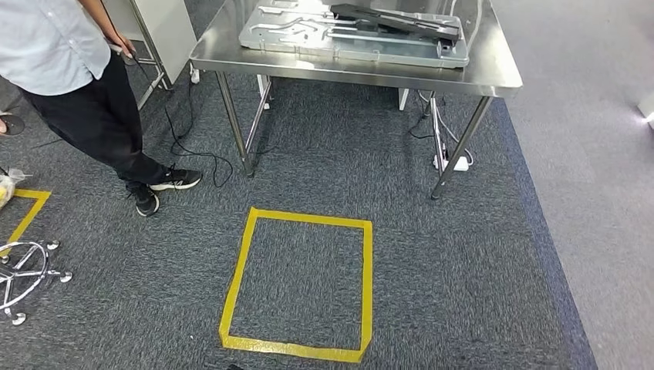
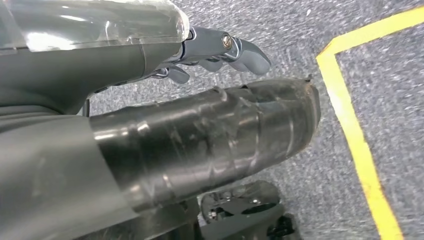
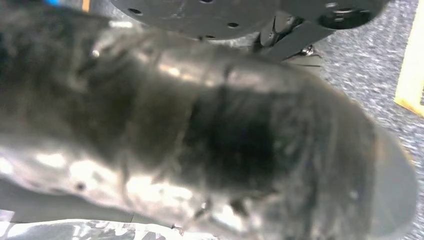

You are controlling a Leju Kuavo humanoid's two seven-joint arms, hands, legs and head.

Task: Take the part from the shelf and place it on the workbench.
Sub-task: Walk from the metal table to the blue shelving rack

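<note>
A steel workbench (image 1: 493,73) stands ahead of me. On it lies a flat silver metal panel (image 1: 308,35) with a long dark part (image 1: 401,23) resting across its far side. My left hand (image 2: 210,115) hangs over the carpet in the left wrist view, its black-taped thumb straight and its metal fingers (image 2: 245,52) stretched out apart from it, holding nothing. My right hand (image 3: 225,135) is a dark blur close to the lens in the right wrist view, with its fingers hidden.
A person (image 1: 77,92) in a pale shirt and black trousers stands at the left beside a white cabinet (image 1: 166,27). A yellow tape square (image 1: 239,270) marks the carpet before the bench. Cables (image 1: 193,146) and a power strip (image 1: 455,163) lie under it. A chair base (image 1: 23,274) sits far left.
</note>
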